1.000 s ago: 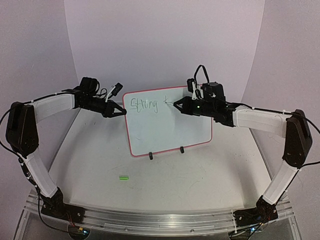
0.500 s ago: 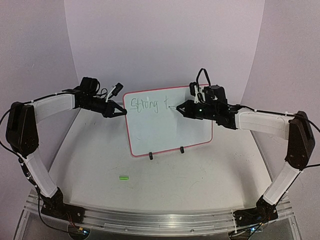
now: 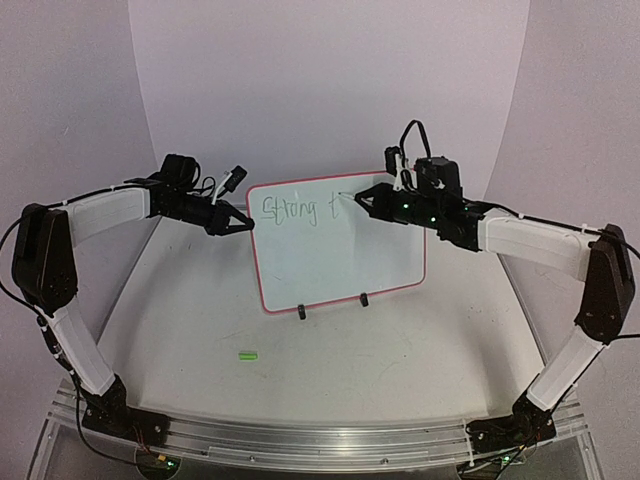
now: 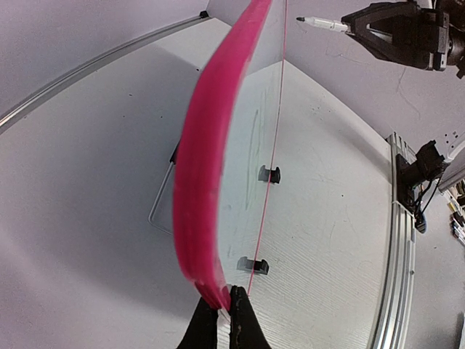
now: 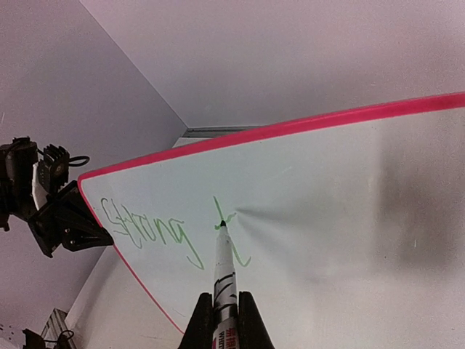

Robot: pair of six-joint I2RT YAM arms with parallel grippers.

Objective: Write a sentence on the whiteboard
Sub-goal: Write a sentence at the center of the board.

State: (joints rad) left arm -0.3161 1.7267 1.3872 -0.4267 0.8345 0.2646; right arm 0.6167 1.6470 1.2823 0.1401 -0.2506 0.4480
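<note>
The whiteboard point(image 3: 340, 255) stands upright on two black clip feet point(image 3: 302, 312), with a pink-red frame point(image 4: 211, 145) and green writing point(image 5: 145, 229) reading "Strong t" across its top. My left gripper point(image 3: 245, 222) point(image 4: 224, 294) is shut on the board's left edge near the upper corner. My right gripper point(image 3: 362, 198) point(image 5: 224, 297) is shut on a white marker point(image 5: 224, 269). The marker's tip rests at the cross stroke of the "t". In the left wrist view the marker point(image 4: 323, 24) points at the board face from the right.
A small green cap point(image 3: 247, 354) lies on the white table in front of the board, left of centre. Lilac walls close in behind and at both sides. An aluminium rail point(image 3: 300, 440) runs along the near edge by the arm bases.
My right gripper has lifted the marker up the board and drawn slightly to the right, from the foot of the "t" to its cross stroke. The left gripper and board have not moved.
</note>
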